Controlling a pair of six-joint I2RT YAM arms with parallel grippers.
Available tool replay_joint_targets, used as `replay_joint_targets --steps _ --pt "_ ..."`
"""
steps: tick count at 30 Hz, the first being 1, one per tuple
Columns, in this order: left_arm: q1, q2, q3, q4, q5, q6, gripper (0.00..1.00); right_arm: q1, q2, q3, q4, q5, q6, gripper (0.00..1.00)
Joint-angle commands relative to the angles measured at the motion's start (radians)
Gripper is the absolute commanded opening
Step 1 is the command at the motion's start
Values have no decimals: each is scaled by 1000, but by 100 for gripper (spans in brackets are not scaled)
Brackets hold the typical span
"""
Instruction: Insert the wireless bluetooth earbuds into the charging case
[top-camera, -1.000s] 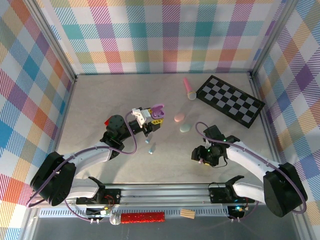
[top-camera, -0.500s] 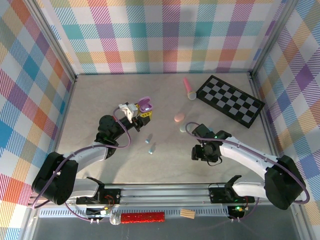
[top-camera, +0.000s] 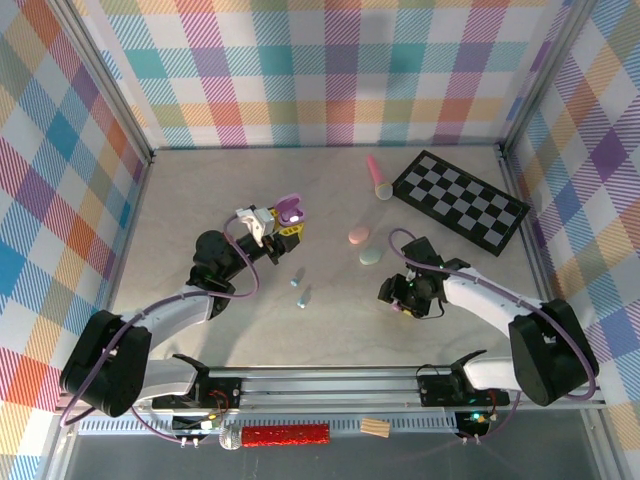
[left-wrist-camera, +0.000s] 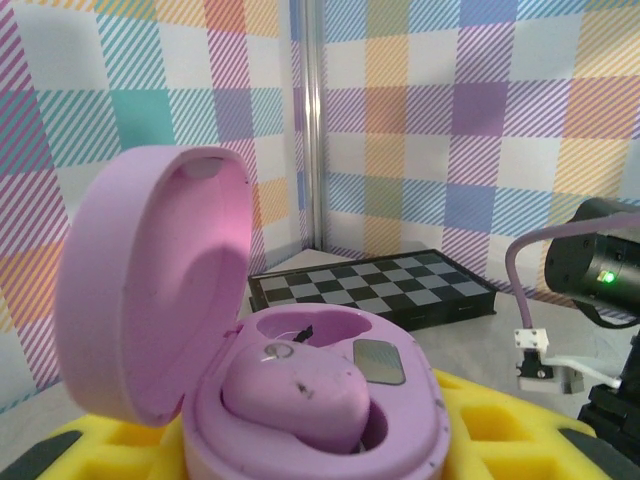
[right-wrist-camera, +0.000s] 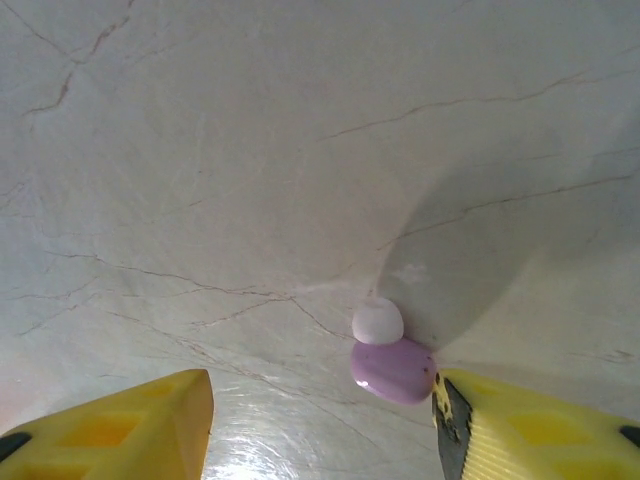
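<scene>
My left gripper (top-camera: 281, 224) is shut on the purple charging case (top-camera: 289, 210) and holds it above the table. In the left wrist view the case (left-wrist-camera: 320, 400) sits between the yellow fingers (left-wrist-camera: 505, 430), lid up, with one purple earbud (left-wrist-camera: 300, 392) seated in it and the other well bare. My right gripper (top-camera: 401, 297) stands open low over the table. A purple earbud (right-wrist-camera: 392, 368) with a white tip lies between its fingers (right-wrist-camera: 130, 425), close against the right one. Two blue earbuds (top-camera: 300, 290) lie on the table between the arms.
A pink case (top-camera: 359, 237) and a mint case (top-camera: 370, 257) lie shut just beyond the right gripper. A pink toy microphone (top-camera: 378, 178) and a black-and-white chessboard (top-camera: 460, 200) lie at the back right. Plaid walls close off three sides.
The left gripper carried the open case left and toward the back, then held still. The right gripper shifted a little toward the back over the purple earbud.
</scene>
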Motion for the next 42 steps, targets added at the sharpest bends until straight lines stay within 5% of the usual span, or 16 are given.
replay_joint_targets --steps 1,14,22,35,42 --pt "7 -26 21 1 18 14 40 7 -4 -33 18 -11 62 59" --pt "8 -39 30 -21 18 19 40 7 28 -39 118 -126 118 57" --pt "7 -49 27 -40 13 36 40 1 26 -29 122 -79 93 57" --pt "10 -66 19 -63 5 48 41 12 154 43 340 -273 92 56" --pt "13 -62 19 -54 6 45 41 22 105 92 245 -235 17 56"
